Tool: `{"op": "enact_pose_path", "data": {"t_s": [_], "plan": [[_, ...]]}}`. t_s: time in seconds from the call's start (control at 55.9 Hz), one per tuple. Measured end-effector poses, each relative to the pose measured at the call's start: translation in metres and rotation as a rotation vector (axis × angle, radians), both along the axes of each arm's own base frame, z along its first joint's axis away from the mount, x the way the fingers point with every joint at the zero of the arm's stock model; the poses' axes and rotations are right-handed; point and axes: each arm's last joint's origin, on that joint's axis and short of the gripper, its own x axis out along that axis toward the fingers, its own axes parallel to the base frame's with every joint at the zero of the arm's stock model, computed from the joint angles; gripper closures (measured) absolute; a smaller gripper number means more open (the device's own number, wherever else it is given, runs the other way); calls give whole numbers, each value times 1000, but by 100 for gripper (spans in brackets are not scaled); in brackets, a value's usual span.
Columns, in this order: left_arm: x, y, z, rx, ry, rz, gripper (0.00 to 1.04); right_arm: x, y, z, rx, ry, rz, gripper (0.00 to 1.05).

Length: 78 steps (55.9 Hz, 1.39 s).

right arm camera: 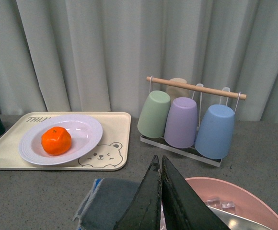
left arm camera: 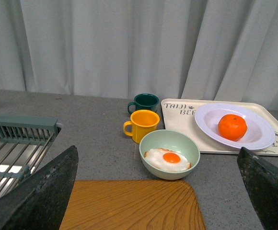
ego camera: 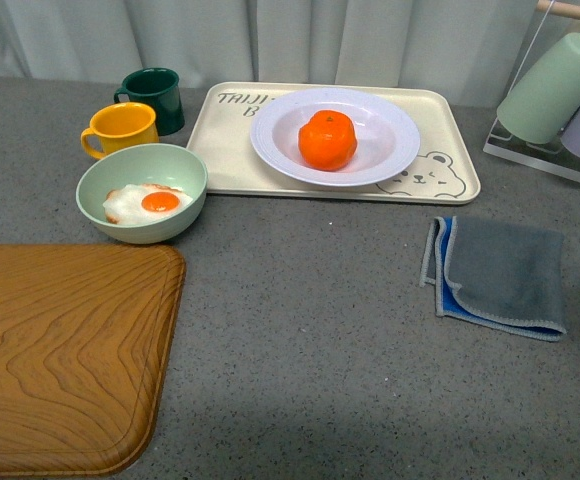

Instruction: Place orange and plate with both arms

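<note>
The orange (ego camera: 327, 139) lies in the middle of the smooth pale lavender plate (ego camera: 390, 150), which stands on the cream bear tray (ego camera: 232, 150) at the back of the counter. Both also show in the left wrist view, orange (left arm camera: 232, 126) on plate (left arm camera: 261, 136), and in the right wrist view, orange (right arm camera: 56, 141) on plate (right arm camera: 88, 132). Only a dark bit of my right gripper shows in the front view, at the right edge. My left gripper (left arm camera: 158, 191) is open and empty, held back over the wooden board, far from the plate. My right gripper (right arm camera: 159, 165) is shut and empty, above the grey cloth.
A pale green bowl with a fried egg (ego camera: 142, 192), a yellow mug (ego camera: 122, 128) and a dark green mug (ego camera: 155, 98) stand left of the tray. A wooden board (ego camera: 60, 355) lies front left, a folded grey cloth (ego camera: 497, 275) right, a cup rack (right arm camera: 189, 117) back right, a pink basin (right arm camera: 235, 203) and a dish rack (left arm camera: 14, 148) at the sides.
</note>
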Motion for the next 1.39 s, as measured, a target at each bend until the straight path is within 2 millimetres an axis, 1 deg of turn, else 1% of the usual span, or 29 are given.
{"op": "enact_pose_path", "data": {"t_s": [0.518, 0.608, 0.697, 0.822, 0.93, 0.965, 0.983, 1.019, 1.037, 1.073, 1.198, 1.269, 1.287, 1.323, 1.359, 1.394], "plan": [[0, 0, 0, 0, 0, 0, 7, -10, 0, -1, 0, 0, 0, 104], [0, 0, 0, 0, 0, 0, 7, -17, 0, -5, 0, 34, 3, 104], [0, 0, 0, 0, 0, 0, 7, -20, 0, -3, 0, 2, 3, 104], [0, 0, 0, 0, 0, 0, 7, -20, 0, -3, 0, 5, 3, 103], [0, 0, 0, 0, 0, 0, 7, -20, 0, -3, 0, 5, 3, 87], [0, 0, 0, 0, 0, 0, 7, -20, 0, -3, 0, 5, 3, 80], [0, 0, 0, 0, 0, 0, 7, -20, 0, -3, 0, 5, 3, 78], [0, 0, 0, 0, 0, 0, 7, -20, 0, -3, 0, 5, 3, 71], [0, 0, 0, 0, 0, 0, 7, -20, 0, -3, 0, 5, 3, 69], [0, 0, 0, 0, 0, 0, 7, -20, 0, -3, 0, 5, 3, 62], [0, 0, 0, 0, 0, 0, 7, -20, 0, -3, 0, 5, 3, 30], [0, 0, 0, 0, 0, 0, 7, -20, 0, -3, 0, 5, 3, 17], [0, 0, 0, 0, 0, 0, 7, -20, 0, -3, 0, 5, 3, 16], [0, 0, 0, 0, 0, 0, 7, -20, 0, -3, 0, 5, 3, 9], [0, 0, 0, 0, 0, 0, 7, -20, 0, -3, 1, 5, 3, 7], [0, 0, 0, 0, 0, 0, 7, -20, 0, -3, 0, 5, 3, 10]]}}
